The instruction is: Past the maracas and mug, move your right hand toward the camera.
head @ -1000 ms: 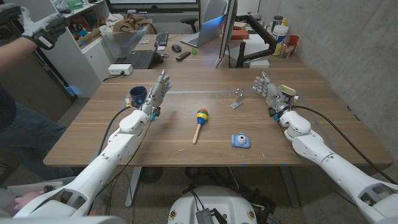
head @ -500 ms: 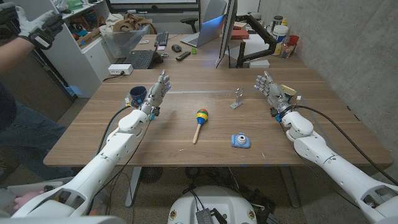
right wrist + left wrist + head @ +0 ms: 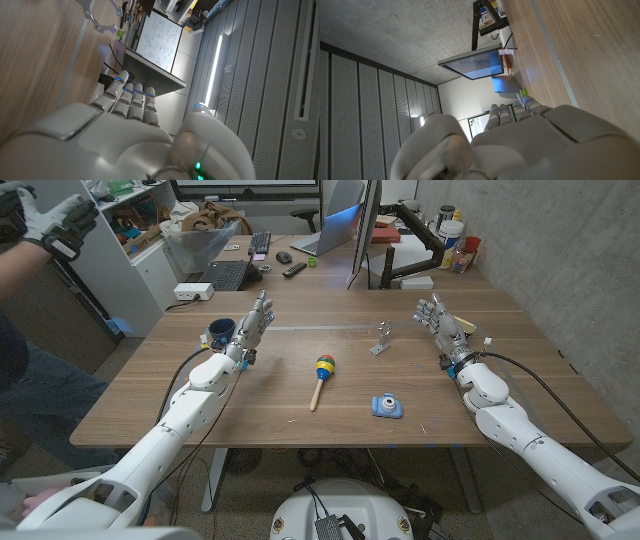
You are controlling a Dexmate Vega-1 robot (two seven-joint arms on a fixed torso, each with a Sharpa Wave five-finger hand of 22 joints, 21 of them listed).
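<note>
Right hand (image 3: pixel 441 329): far right of tabletop (image 3: pixel 270 410), fingers (image 3: pixel 131 96) straight, slightly apart, holding nothing.
Left hand (image 3: pixel 250 330): far left, fingers extended, empty, just beside mug (image 3: pixel 221 332).
Maraca (image 3: pixel 322 376): centre, lying flat.
Camera (image 3: pixel 388 407): near, right of maraca, well apart from right hand.

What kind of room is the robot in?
Probably an office or lab: a monitor, keyboard and laptop sit on desks behind the wooden table, beside a bare concrete wall.
</note>
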